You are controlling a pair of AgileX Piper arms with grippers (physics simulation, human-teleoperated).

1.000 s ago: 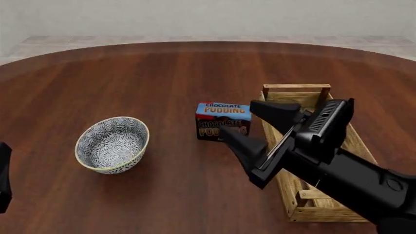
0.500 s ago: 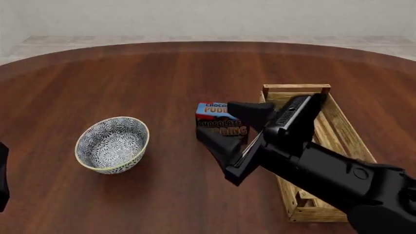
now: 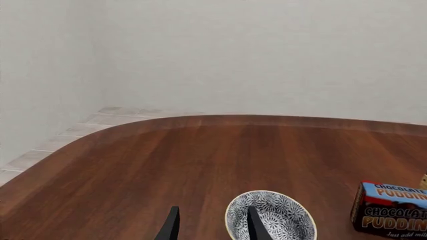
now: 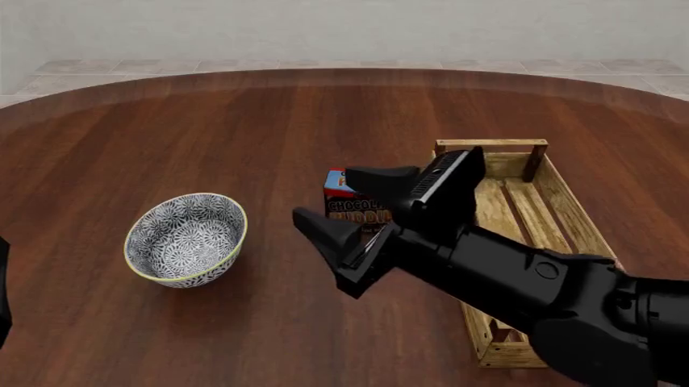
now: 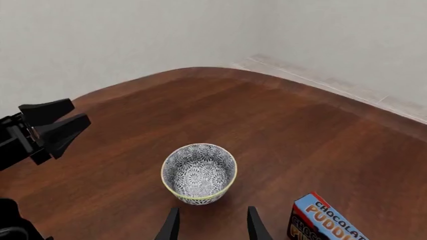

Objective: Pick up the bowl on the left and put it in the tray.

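Observation:
The bowl point(image 4: 186, 239), blue-grey floral with a pale rim, stands upright on the left of the table, with nothing in it. It also shows as the bowl point(image 5: 199, 172) and the bowl point(image 3: 277, 220) in the wrist views. The light-wood slatted tray point(image 4: 490, 146) lies on the right. My right gripper point(image 4: 325, 195) hangs open above the table between bowl and tray, pointing at the bowl, a little short of it. My left gripper point(image 5: 80, 111) is open and holds nothing; it sits near the table's left edge, beside the bowl and apart from it.
A chocolate pudding box point(image 4: 342, 184) stands just left of the tray, largely hidden behind my right gripper. The right arm's body crosses over the tray's near half. The round table's far edge and a pale wall lie beyond.
My right gripper has swung left from over the tray toward the bowl, now covering most of the pudding box. Its fingers stay apart. The bowl has not moved; the left arm has drawn slightly left.

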